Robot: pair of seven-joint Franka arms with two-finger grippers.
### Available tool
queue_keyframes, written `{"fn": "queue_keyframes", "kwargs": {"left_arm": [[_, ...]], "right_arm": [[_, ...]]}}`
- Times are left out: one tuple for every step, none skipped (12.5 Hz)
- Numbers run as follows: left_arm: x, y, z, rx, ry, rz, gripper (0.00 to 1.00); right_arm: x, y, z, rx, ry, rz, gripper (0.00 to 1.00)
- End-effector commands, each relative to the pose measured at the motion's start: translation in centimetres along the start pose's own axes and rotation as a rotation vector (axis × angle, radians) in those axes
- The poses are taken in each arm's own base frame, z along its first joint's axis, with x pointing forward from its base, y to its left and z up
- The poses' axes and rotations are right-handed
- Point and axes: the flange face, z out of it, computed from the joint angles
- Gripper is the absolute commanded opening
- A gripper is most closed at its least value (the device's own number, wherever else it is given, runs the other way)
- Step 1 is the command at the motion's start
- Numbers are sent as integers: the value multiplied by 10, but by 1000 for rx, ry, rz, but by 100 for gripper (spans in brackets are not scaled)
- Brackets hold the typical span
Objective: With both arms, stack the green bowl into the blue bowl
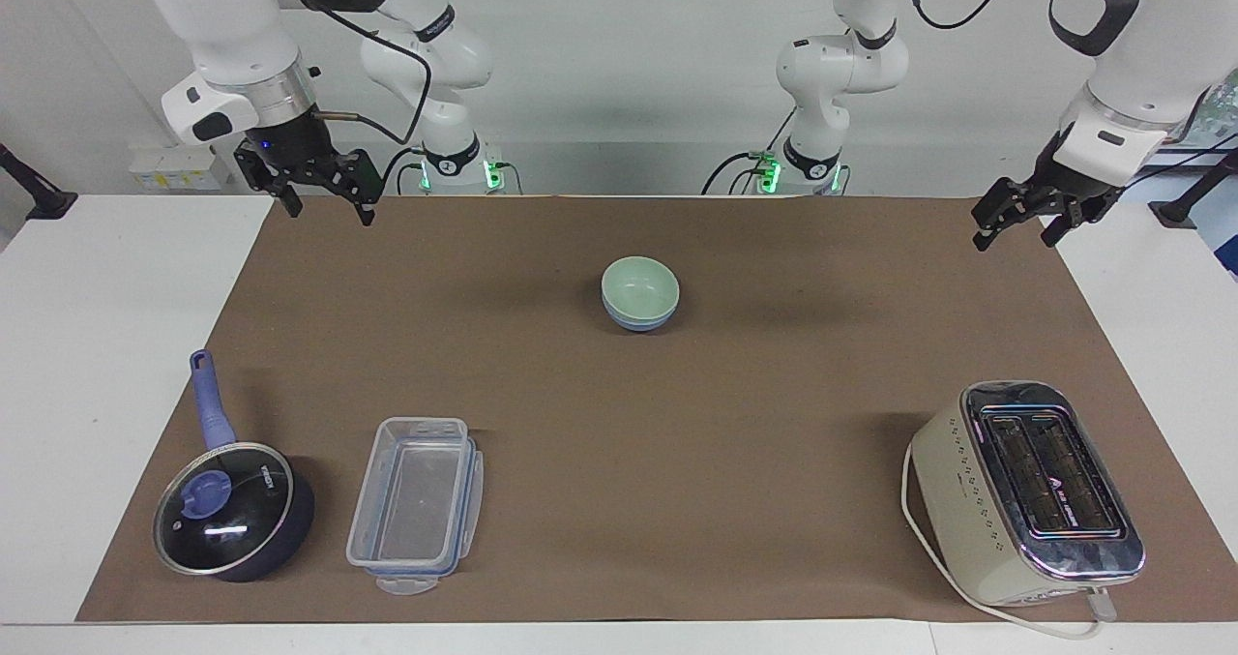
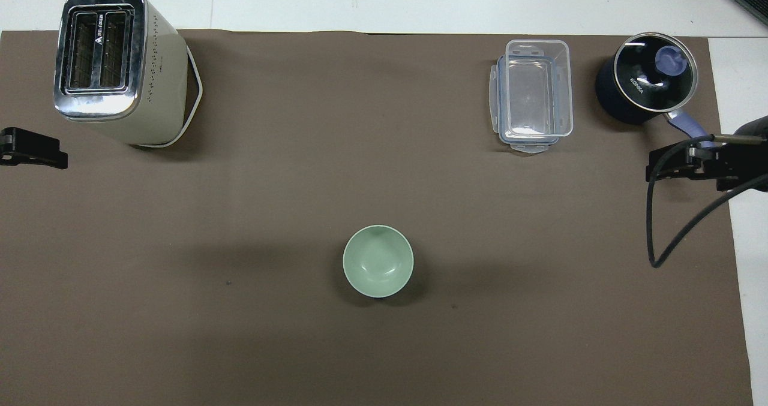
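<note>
The green bowl (image 1: 638, 285) sits nested inside the blue bowl (image 1: 638, 324) near the middle of the brown mat. Only a blue band shows under the green rim. From overhead the green bowl (image 2: 378, 261) hides the blue one entirely. My right gripper (image 1: 329, 208) hangs open and empty in the air over the mat's edge at the right arm's end, well apart from the bowls. My left gripper (image 1: 1014, 237) hangs open and empty over the mat's edge at the left arm's end. Overhead, the left gripper (image 2: 33, 156) and right gripper (image 2: 690, 169) show at the view's sides.
A cream and chrome toaster (image 1: 1025, 491) stands at the left arm's end, farther from the robots than the bowls. A clear plastic container (image 1: 416, 505) and a dark blue lidded pan (image 1: 232, 510) sit at the right arm's end, also farther out. The brown mat (image 1: 677, 461) covers the table.
</note>
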Motion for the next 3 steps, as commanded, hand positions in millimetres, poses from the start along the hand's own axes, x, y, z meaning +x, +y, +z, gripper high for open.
{"fn": "queue_keyframes", "kwargs": {"left_arm": [[-3,-3,-5,21,-6,4,100],[-3,-3,-5,21,-6,4,100],[-3,-3,-6,21,-5,4,100]], "right_arm": [[1,3,1,17,8,-23,100],[1,3,1,17,8,-23,100],[1,3,1,18,8,-21,100]]}}
